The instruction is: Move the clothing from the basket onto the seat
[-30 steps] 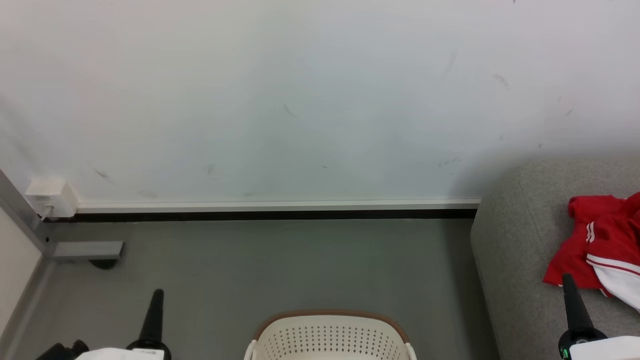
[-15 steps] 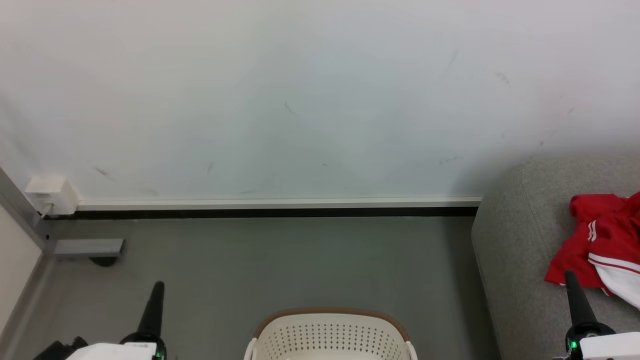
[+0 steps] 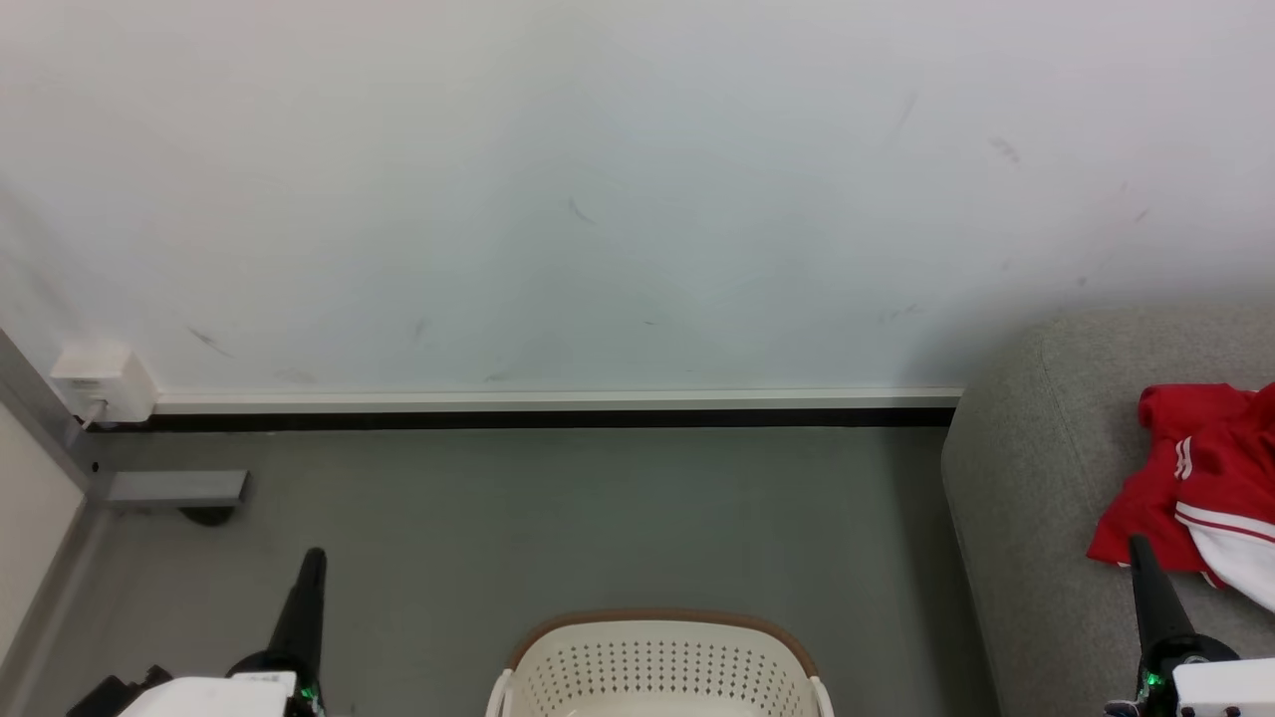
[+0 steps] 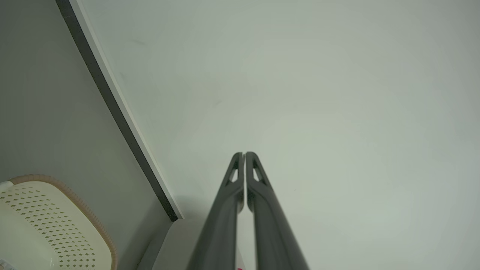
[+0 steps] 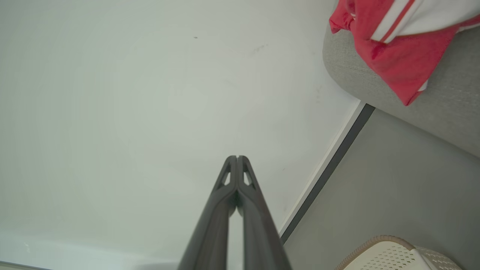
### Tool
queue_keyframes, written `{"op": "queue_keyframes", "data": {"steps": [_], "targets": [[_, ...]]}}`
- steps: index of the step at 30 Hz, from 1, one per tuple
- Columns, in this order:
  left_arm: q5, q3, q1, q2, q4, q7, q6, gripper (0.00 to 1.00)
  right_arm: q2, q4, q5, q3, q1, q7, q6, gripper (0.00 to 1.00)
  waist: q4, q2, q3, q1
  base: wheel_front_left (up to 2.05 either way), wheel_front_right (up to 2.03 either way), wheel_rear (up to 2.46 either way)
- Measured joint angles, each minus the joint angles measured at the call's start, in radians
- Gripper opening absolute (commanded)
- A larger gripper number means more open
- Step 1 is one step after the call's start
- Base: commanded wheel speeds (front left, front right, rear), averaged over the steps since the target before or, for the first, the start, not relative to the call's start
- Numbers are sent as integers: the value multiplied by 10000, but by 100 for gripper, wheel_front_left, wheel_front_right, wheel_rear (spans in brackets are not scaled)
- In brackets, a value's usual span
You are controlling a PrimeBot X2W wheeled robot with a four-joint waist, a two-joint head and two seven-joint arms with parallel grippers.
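Observation:
The red clothing point(image 3: 1200, 478) with white stripes lies crumpled on the grey seat point(image 3: 1036, 478) at the right edge of the head view; it also shows on the seat point(image 5: 442, 105) as red clothing point(image 5: 390, 52) in the right wrist view. The cream basket point(image 3: 657, 667) with its brown rim stands on the floor at the bottom centre; what is inside it is hidden. My left gripper point(image 3: 313, 558) is shut and empty to the left of the basket, fingertips pressed together point(image 4: 243, 154). My right gripper point(image 3: 1139, 546) is shut and empty, just in front of the clothing.
A white wall point(image 3: 598, 199) with a pale skirting strip point(image 3: 558, 403) closes off the grey floor point(image 3: 598, 518) behind the basket. A white box point(image 3: 100, 383) and a grey metal frame foot point(image 3: 174, 488) sit at the far left.
Both grippers have risen slightly in the head view and stay shut. The whole picture has shifted a little, so the camera has moved.

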Motion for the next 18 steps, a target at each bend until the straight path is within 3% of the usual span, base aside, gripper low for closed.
{"op": "queue_keyframes", "data": {"steps": [18], "targets": [[-1254,115,-180,-15,-21,364,-157,0,75,65,1204,-219,-105,349,0,0,27,0,89,0,0,0,0]]}}
